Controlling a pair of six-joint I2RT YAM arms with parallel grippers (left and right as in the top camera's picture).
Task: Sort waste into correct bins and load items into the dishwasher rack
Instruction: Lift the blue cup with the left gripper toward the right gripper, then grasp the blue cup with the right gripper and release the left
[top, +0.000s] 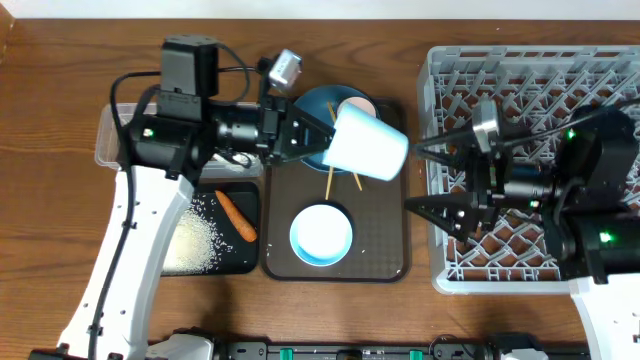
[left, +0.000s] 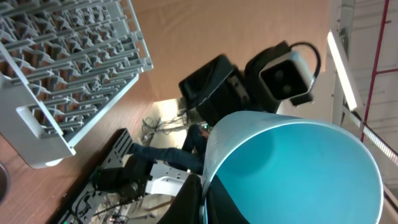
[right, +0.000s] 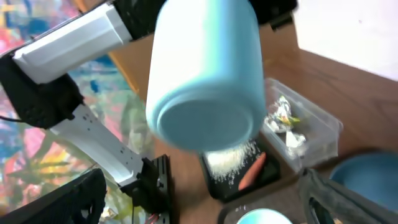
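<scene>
Light-blue cup (top: 365, 143), smooth, pale outside and teal inside, held above the desk's centre. Its long axis runs left–right, base toward the right edge. Left gripper (top: 312, 138) pinches its rim; right gripper (top: 432, 182) spread.

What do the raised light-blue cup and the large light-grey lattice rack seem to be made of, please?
The light-blue cup: likely plastic, smooth matte walls, soft highlights, though glazed ceramic can't be excluded. The light-grey lattice rack: moulded plastic, thin uniform pegs, dull sheen.
</scene>
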